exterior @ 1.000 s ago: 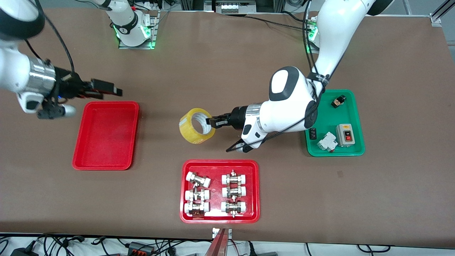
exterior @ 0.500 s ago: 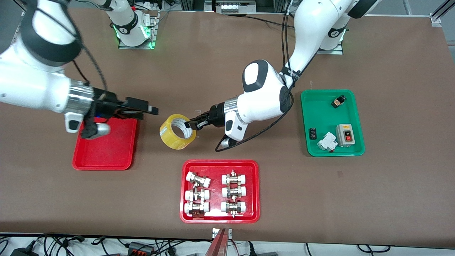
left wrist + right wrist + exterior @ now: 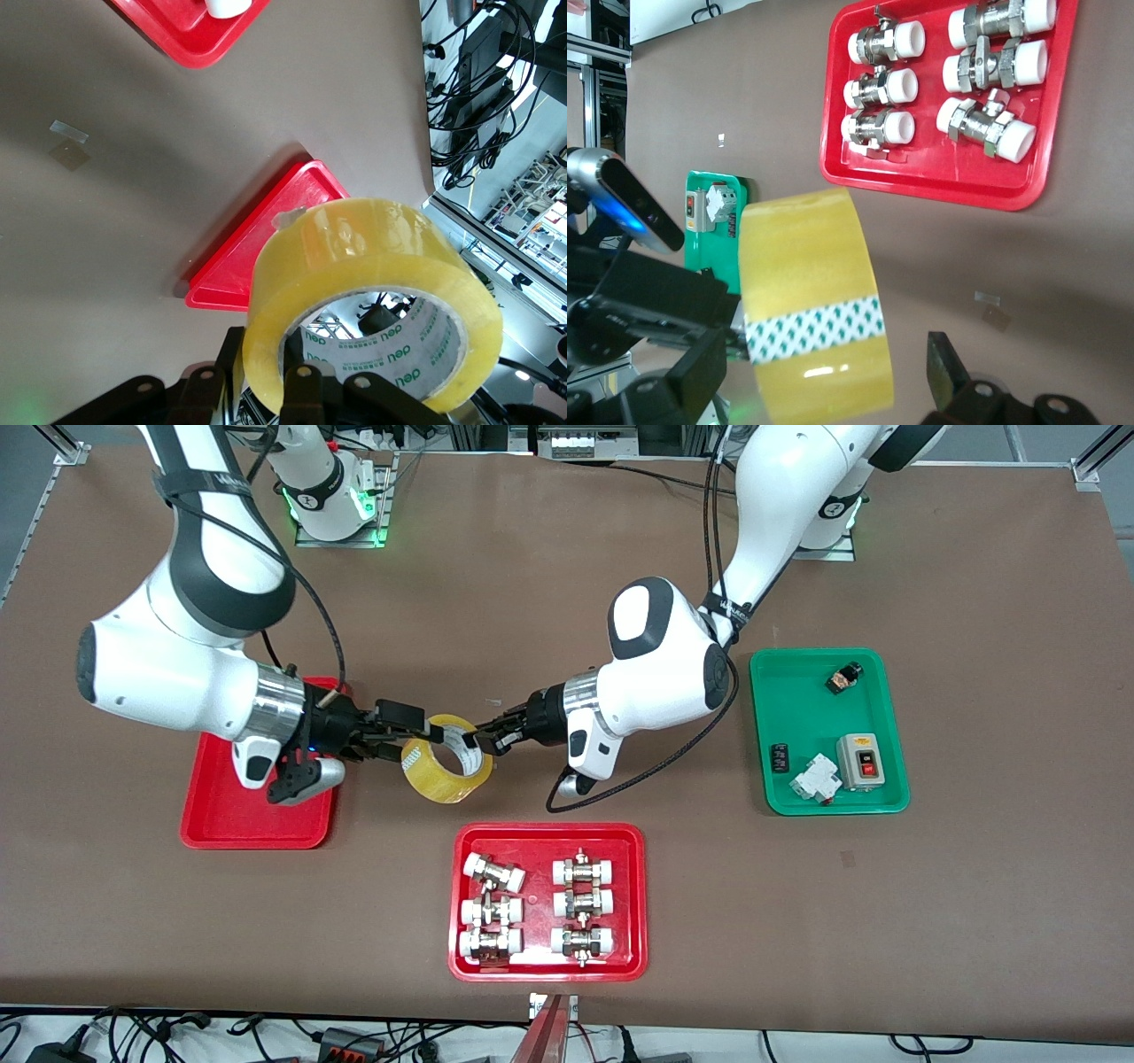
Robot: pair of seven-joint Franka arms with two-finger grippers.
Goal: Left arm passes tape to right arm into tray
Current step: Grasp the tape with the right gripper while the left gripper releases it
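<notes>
Handover time: the left end effector (image 3: 485, 738) is clamped on the tape (image 3: 446, 770), one finger through the white core and one on the outer wrap, holding the roll in the air over bare counter (image 3: 549, 584). The right end effector (image 3: 423, 737) sits directly across from it, fingers spread wide and straddling the roll's wall, apparently not yet pinching. In the right wrist view the yellow band fills the gap between the two spread fingers (image 3: 950, 370).

Judgement call: the right one should close squarely on the wall, well away from the left's fingertips, and the left should let go only once that pinch is firm. A slick, curved roll could swivel in a shallow bite.

Room to move? The tray (image 3: 217, 828) lies right under the right wrist, its low rim easy to clear, its bed bare. Just below the roll, toward the camera, sits the red tray of fittings (image 3: 638, 899), close enough to warrant a level retreat. The green tray (image 3: 766, 717) lies beside the left arm, well apart from the exchange.
</notes>
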